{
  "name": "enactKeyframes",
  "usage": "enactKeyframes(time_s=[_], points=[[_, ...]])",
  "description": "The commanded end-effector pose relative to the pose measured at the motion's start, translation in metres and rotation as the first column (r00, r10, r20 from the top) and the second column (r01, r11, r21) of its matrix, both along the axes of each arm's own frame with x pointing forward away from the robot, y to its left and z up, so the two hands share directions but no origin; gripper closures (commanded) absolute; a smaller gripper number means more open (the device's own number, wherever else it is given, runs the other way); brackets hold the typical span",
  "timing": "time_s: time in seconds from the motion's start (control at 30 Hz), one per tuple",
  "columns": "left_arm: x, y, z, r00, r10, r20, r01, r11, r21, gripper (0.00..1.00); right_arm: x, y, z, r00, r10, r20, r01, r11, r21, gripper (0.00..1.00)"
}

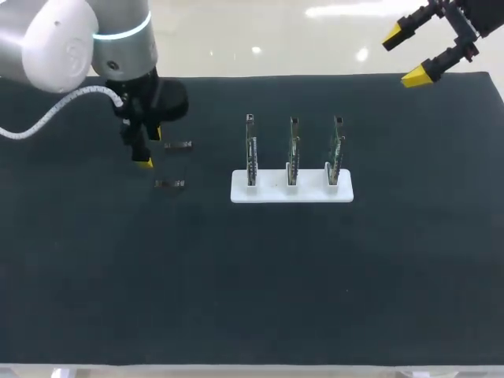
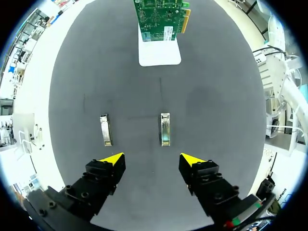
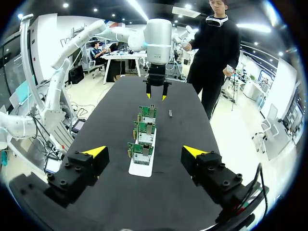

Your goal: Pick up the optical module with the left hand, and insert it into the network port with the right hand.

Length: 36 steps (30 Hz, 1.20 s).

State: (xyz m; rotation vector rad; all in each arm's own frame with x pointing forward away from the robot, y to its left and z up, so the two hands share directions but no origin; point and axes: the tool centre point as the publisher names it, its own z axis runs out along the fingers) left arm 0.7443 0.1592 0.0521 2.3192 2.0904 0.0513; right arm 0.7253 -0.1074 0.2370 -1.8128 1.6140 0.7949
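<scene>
Two small metal optical modules lie on the black mat, one (image 1: pixel 178 145) farther back and one (image 1: pixel 170 183) nearer the front. My left gripper (image 1: pixel 148 150) hovers open just left of them, holding nothing. In the left wrist view both modules (image 2: pixel 165 129) (image 2: pixel 105 130) lie just ahead of the open gripper (image 2: pixel 152 161). A white stand (image 1: pixel 291 191) holds three upright green network cards (image 1: pixel 293 150). My right gripper (image 1: pixel 404 56) hangs open and empty high over the far right corner. In its wrist view it (image 3: pixel 144 153) looks along the row at the cards' broad green faces.
The black mat (image 1: pixel 260 283) covers the whole table, with wide bare room in front of the stand and at the right. In the right wrist view my left arm (image 3: pixel 158 43) stands beyond the row of cards, with one module (image 3: pixel 170 113) on the mat beside it.
</scene>
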Motion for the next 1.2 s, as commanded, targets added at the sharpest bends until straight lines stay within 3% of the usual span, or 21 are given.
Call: enactKeyframes(time_s=[0.03,0.17,0.7,0.77,0.87,1.2], points=[[0.004,-0.001,-0.006,1.0,0.002,-0.026,-0.002,1.0,0.001,0.0,0.0,0.0,0.0,1.0,0.001,-0.001,-0.001,1.0,0.0,0.0],[-0.001,-0.002,-0.01,0.999,-0.002,-0.053,0.002,1.0,0.005,0.0,0.0,0.0,0.0,1.0,0.001,-0.001,-0.001,1.0,0.0,0.0],[-0.003,-0.002,-0.011,0.999,-0.004,-0.048,0.004,1.0,0.004,0.0,0.0,0.0,0.0,1.0,0.001,-0.001,-0.001,1.0,0.0,0.0],[-0.004,-0.004,-0.01,0.999,-0.015,-0.04,0.012,0.997,-0.075,0.0,0.0,0.0,0.0,1.0,0.001,-0.001,-0.001,1.0,0.0,0.0],[-0.004,-0.007,-0.015,0.999,-0.008,-0.032,0.005,0.995,-0.103,0.0,0.0,0.0,0.0,1.0,0.001,-0.001,-0.001,1.0,0.0,0.0],[-0.011,-0.005,-0.037,0.999,0.0,-0.033,-0.004,0.993,-0.117,0.0,0.0,0.0,0.0,1.0,0.001,-0.001,-0.001,1.0,0.0,0.0]])
